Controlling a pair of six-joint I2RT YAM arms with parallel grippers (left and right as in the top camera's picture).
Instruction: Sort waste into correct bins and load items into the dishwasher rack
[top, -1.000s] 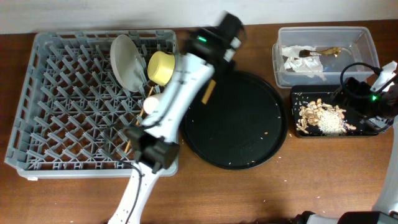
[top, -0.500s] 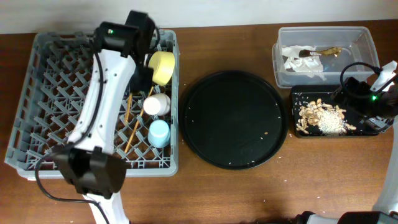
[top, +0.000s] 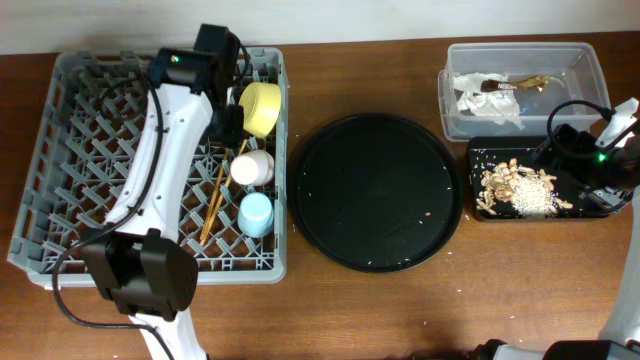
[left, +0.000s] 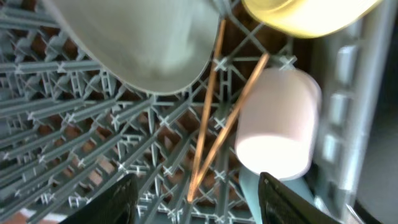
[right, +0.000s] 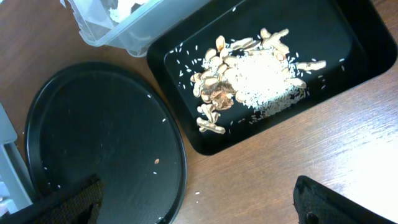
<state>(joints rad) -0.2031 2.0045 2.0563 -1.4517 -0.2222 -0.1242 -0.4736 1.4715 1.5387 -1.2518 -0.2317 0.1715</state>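
Grey plastic pegs fill most of what I can see on the left of the counter (top: 400, 310): the dishwasher rack (top: 80, 180) already holds the yellow bowl (top: 260, 107), the pale pink cup (top: 252, 166), the light blue cup (top: 256, 213) and the wooden chopsticks (top: 212, 205) lying slantwise across the grid. The white plate (left: 143, 43) stands on edge among the pegs beside the bowl, right under the left hand (left: 202, 199), whose fingers are spread with nothing between them.

Across the counter, the tissue and wrapper (top: 490, 95) lie in the clear tub (top: 590, 60), and the food scraps (top: 515, 190) are heaped in the small black tray (top: 480, 150). Only a few crumbs dot the large round tray (top: 375, 190). The right hand (right: 196, 193) hangs over that side, fingers wide apart and empty.

By my reckoning the sorting and loading are about finished, and what remains is getting the left arm clear. Done well, that means rising straight up from above the pegs before swinging sideways, keeping the fingers parted so neither one catches the plate's rim or nudges the bowl just beside it. A leaning plate could tip onto the chopsticks if bumped, so slow and vertical is the safe way.
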